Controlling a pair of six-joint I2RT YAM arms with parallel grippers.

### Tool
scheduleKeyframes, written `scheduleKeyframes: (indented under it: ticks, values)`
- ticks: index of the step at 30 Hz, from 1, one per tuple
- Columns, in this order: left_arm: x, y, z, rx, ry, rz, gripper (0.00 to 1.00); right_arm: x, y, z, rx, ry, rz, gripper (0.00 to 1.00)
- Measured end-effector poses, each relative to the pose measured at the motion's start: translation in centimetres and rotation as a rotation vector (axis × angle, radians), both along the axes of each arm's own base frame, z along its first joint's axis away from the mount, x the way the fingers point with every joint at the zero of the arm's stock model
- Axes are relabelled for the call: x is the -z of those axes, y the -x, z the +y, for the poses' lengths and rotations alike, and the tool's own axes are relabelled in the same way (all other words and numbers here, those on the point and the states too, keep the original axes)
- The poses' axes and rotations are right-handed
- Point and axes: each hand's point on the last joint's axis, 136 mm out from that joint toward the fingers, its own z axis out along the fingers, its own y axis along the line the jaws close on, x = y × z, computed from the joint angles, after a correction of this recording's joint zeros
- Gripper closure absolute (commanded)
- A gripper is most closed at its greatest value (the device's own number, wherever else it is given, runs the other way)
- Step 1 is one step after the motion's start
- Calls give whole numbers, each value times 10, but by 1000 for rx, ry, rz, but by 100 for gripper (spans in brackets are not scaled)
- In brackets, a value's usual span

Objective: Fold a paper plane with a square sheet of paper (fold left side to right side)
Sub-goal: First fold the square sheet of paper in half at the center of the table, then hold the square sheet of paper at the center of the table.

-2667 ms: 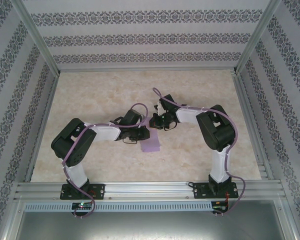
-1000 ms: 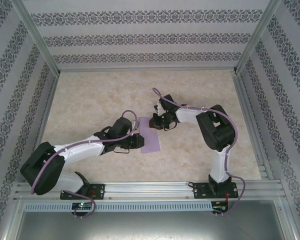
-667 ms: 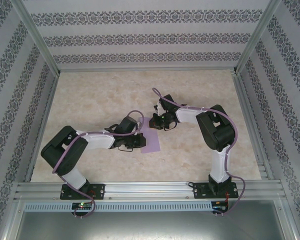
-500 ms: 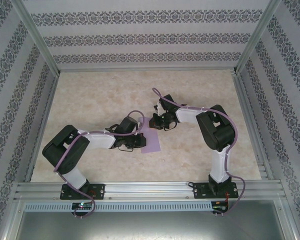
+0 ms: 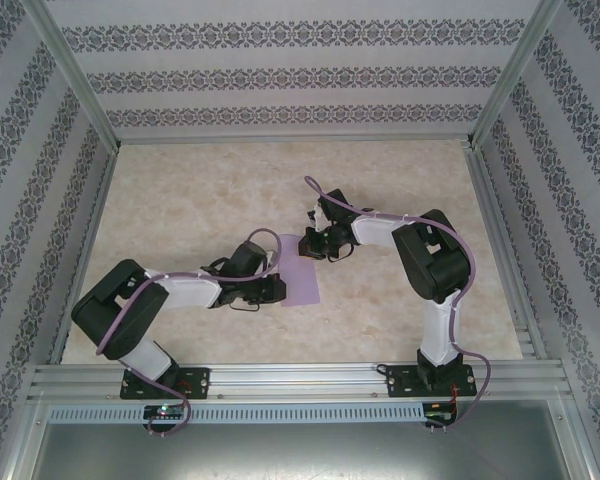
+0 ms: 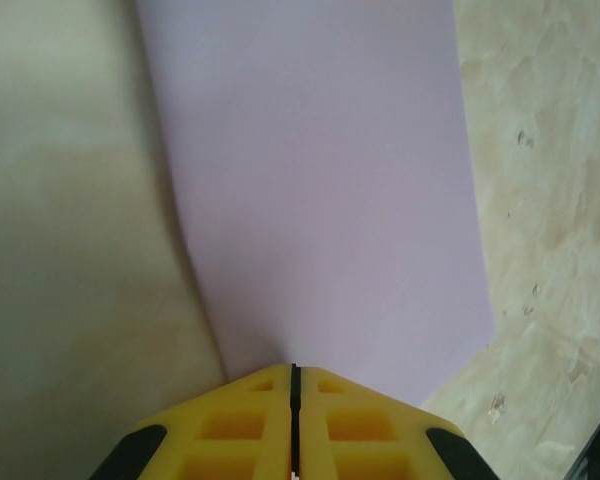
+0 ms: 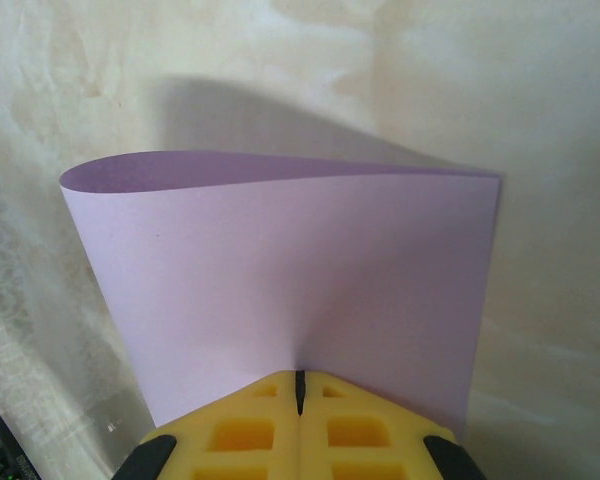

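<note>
Centre of the overhead frame: the square sheet of paper lies on the marbled beige table as a narrow lilac strip, with the left gripper at its left edge and the right gripper at its top end. Bottom centre of the left wrist view: yellow waffle-moulded pads are pressed together to a thin dark seam, sliding along the sheet to press the fold; the matte, unmarked paper runs up the frame. Right wrist view: the pads are likewise shut, pressing down on the sheet's face, and the top layer bows into an open curl at upper left.
</note>
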Motion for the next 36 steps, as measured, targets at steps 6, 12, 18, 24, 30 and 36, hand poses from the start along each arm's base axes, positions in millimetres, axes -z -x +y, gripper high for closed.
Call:
scheduleKeyframes:
  ticks: [6, 12, 18, 24, 30, 36]
  values:
    - [0, 26, 10, 21, 0, 12, 89, 0, 0, 0, -1, 0, 0, 100]
    - [-18, 35, 18, 18, 8, -4, 88, 0, 0, 0, -2, 0, -1, 100]
    - [-51, 6, 14, -24, 50, -60, 87, 0, 0, 0, -2, 0, -2, 100]
    - [-50, -40, -3, -49, 53, -46, 90, 0, 0, 0, -3, 0, -1, 100]
    - [-12, -55, -10, -53, 13, 19, 90, 0, 0, 0, -3, 0, -1, 100]
    - [-1, -55, -13, -43, 14, 42, 90, 0, 0, 0, -3, 1, -2, 100]
